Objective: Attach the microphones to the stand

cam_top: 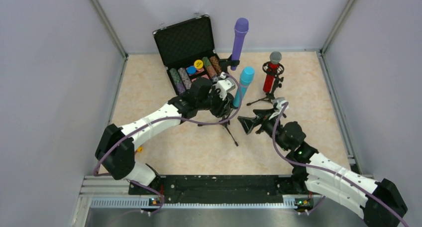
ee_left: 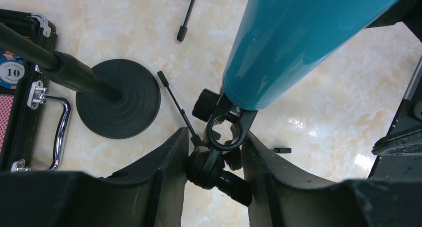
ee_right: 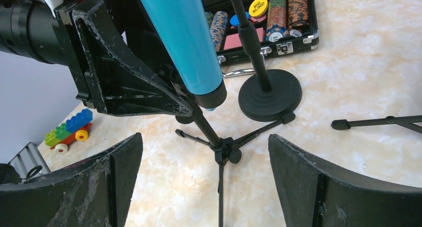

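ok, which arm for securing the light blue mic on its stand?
Left. The left arm has its jaws flanking the clip just under the light blue microphone. The right arm has its jaws wide open, empty, farther back from that stand.

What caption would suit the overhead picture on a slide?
Left hand straddles the black tripod stand under the light blue stick microphone; purple microphone and glittery red microphone already stand mounted.
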You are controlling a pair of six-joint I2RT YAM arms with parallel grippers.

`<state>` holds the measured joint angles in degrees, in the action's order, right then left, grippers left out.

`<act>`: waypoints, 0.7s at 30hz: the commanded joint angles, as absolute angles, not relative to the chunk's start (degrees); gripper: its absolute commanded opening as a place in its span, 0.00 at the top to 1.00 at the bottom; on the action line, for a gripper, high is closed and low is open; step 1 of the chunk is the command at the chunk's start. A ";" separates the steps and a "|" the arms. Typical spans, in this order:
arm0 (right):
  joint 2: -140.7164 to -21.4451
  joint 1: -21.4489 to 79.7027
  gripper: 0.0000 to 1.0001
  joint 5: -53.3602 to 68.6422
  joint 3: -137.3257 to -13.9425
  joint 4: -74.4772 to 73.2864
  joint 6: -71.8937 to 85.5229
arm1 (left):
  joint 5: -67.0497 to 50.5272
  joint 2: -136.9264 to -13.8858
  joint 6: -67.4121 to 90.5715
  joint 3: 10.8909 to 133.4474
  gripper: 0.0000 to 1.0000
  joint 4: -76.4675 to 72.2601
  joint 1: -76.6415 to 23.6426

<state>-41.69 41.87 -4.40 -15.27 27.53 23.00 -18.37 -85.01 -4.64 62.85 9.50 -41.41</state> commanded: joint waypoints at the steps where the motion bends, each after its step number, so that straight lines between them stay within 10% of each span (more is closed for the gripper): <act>1: -41.50 42.23 0.07 -3.74 -15.03 30.14 22.03 | -18.87 -83.82 -4.04 63.90 1.00 8.86 -41.49; 21: -50.04 42.21 0.02 7.11 -12.65 39.60 12.39 | -19.67 -78.30 -2.90 65.25 1.00 10.63 -41.46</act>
